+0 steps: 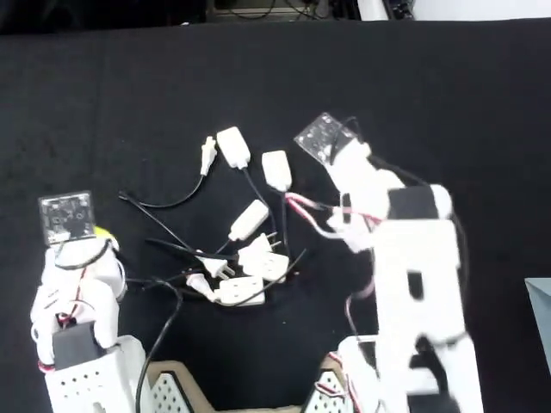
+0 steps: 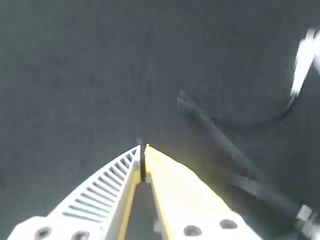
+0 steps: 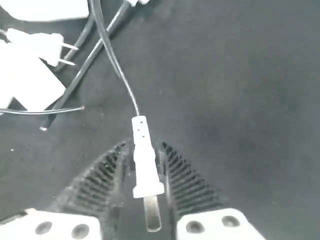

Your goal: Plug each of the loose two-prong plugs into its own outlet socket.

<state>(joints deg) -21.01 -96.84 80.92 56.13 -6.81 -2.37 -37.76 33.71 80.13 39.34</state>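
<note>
My right gripper (image 3: 142, 145) is shut on a white two-prong plug (image 3: 145, 165), dark fingers on either side of its body. The prongs point back toward the wrist, and its thin black cord (image 3: 112, 60) runs off to the pile. In the high view this arm (image 1: 370, 198) stands over the right of the pile, where white outlet sockets (image 1: 232, 146) and loose plugs (image 1: 245, 275) lie tangled in black cords. My left gripper (image 2: 142, 150) hovers shut over bare black cloth at the left, its white and yellow fingertips touching and holding nothing.
The table is covered in black cloth (image 1: 430, 86). A black cord end (image 2: 220, 140) lies just beyond the left gripper. More white plug bodies (image 3: 35, 45) lie beyond the right gripper. Perforated white mounts (image 1: 172, 391) stand at the front edge, and a grey box corner (image 1: 541, 310) at the right.
</note>
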